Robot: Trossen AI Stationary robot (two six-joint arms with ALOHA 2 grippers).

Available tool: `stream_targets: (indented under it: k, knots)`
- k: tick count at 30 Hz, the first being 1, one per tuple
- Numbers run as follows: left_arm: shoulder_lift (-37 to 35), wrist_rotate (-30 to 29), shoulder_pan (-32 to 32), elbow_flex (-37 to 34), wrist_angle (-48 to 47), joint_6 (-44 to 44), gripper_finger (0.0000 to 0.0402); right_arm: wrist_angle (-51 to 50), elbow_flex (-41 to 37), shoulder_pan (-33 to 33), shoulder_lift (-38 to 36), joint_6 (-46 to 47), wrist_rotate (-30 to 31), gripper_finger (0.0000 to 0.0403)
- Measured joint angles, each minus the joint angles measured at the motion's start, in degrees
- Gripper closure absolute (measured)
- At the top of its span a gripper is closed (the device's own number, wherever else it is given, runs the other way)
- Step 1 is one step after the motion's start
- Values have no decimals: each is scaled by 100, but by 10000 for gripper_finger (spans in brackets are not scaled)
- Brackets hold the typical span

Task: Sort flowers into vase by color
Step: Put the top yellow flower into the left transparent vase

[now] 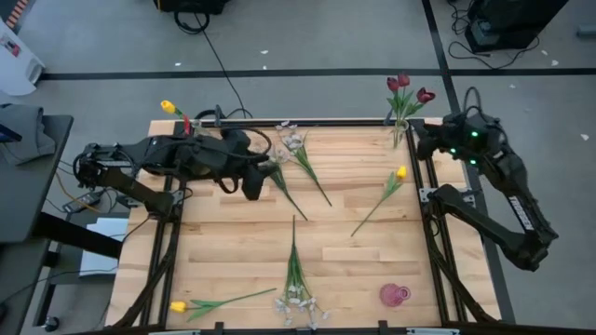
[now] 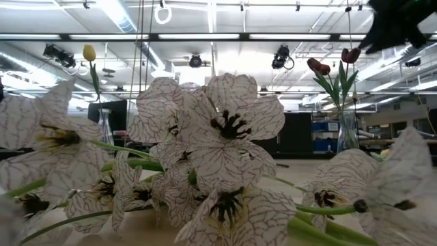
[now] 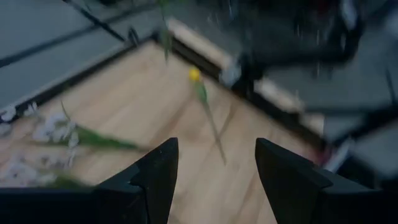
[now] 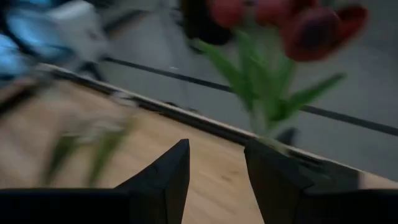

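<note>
Far-left corner of bench (image 1: 242, 256): one yellow tulip (image 1: 169, 107) upright in a clear vase (image 2: 105, 128), seen in low view at upper left (image 2: 89, 52); left gripper (image 1: 253, 186) just right of that, high over the back-left boards, fingers (image 3: 158, 171) apart with nothing between them, pointing toward a whitish spray (image 1: 296, 149) lying near the back edge with stem running toward bench centre; same spray blurred at the side of the left wrist view (image 3: 43, 130); near-left edge: second yellow tulip (image 1: 179, 306) flat on bench, stem pointing right; just beside its stem end, another whitish spray (image 1: 296, 298) at the near-centre edge, blossoms filling the low view foreground (image 2: 225, 130), stem running up toward the middle; right of centre: third yellow tulip (image 1: 400, 173) lying flat, stem slanting down-left, also visible in left wrist view (image 3: 195, 74); near-right area: small pink vase (image 1: 394, 296) lying on the boards, empty as far as visible; far-right corner: dark red tulips (image 1: 406, 88) standing in a clear vase (image 2: 347, 133), blooms and leaves close in right wrist view (image 4: 292, 25); right gripper (image 1: 424, 140) just beside those red tulips at the back-right corner, fingers (image 4: 168, 180) apart, clamped on nothing, red stems beyond the tips not between them.
</note>
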Motion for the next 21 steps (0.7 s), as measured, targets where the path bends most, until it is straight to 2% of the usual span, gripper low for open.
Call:
stream_targets:
  k: [4,6,11,15,19,21]
  knots:
    - [58,574,-256,1,-960,574,183,-80,459,0,-139,140,-980,236]
    - [148,864,-438,0,-1515,1137,183,-184,683,0,-157,136,-1370,236]
    - [630,1680,-864,-130,-2456,2388,183,-352,1236,11,-81,415,-1798,236]
    - [1014,2181,-1390,-492,-2677,3249,183,-327,1623,11,56,735,-2136,236]
    - [1119,2253,-1737,-1154,-2506,3965,183,-327,1854,11,269,1015,-2462,236]
    - [1110,2200,-1816,-1536,-2105,4174,183,-317,1880,11,390,1172,-2648,236]
